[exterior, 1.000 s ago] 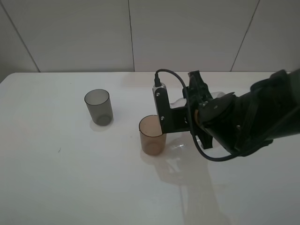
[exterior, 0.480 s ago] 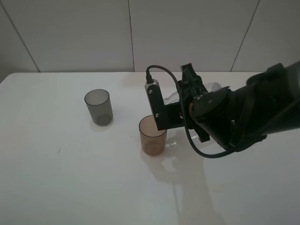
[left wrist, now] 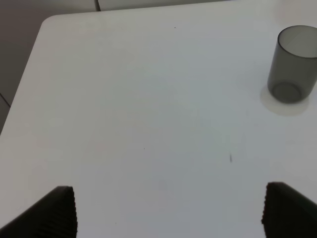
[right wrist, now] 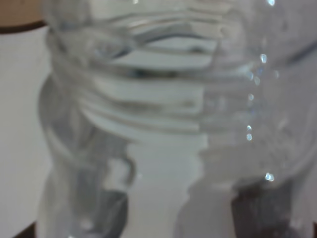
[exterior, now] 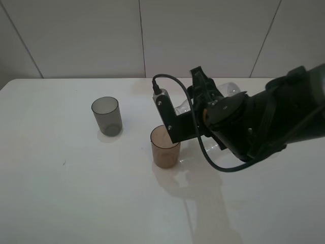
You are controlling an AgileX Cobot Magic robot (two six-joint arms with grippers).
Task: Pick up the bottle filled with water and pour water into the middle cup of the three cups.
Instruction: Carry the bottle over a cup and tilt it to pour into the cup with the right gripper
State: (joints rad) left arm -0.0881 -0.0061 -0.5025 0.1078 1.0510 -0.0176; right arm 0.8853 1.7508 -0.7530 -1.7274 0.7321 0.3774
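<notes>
Gripping the tilted bottle (exterior: 229,91) tight, right gripper (exterior: 203,101), seemingly just above the middle cup (exterior: 165,149).

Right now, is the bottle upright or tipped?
Tipped: the bottle lies nearly sideways in the air, its base higher and its neck end toward the middle cup.

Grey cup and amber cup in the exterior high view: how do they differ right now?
The grey cup is smoky grey; the amber cup is brown. The grey cup stands alone, further left; the amber cup sits just below the tilted bottle. Both are upright, like-sized translucent tumblers.
</notes>
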